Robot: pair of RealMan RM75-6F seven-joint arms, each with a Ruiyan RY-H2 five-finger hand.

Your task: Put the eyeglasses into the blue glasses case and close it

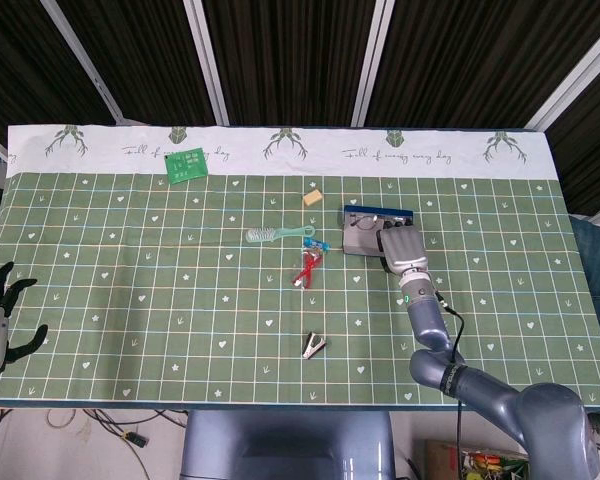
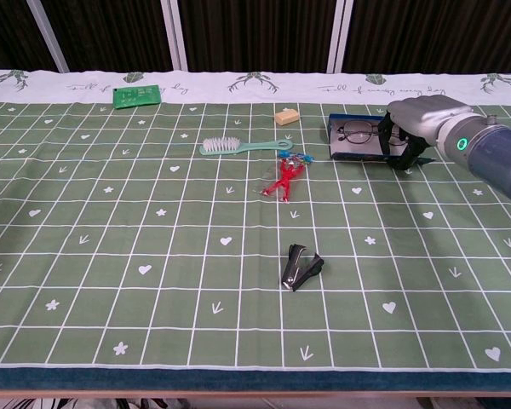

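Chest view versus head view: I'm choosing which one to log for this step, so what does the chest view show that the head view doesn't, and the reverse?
Only the chest view shows the eyeglasses clearly, lying inside the open blue glasses case, with the right hand's fingers curled at its right end. Only the head view shows the left hand, open at the table's left edge. Both show the right hand at the case, plus the brush, red scissors, black staple remover, green card and small tan block.
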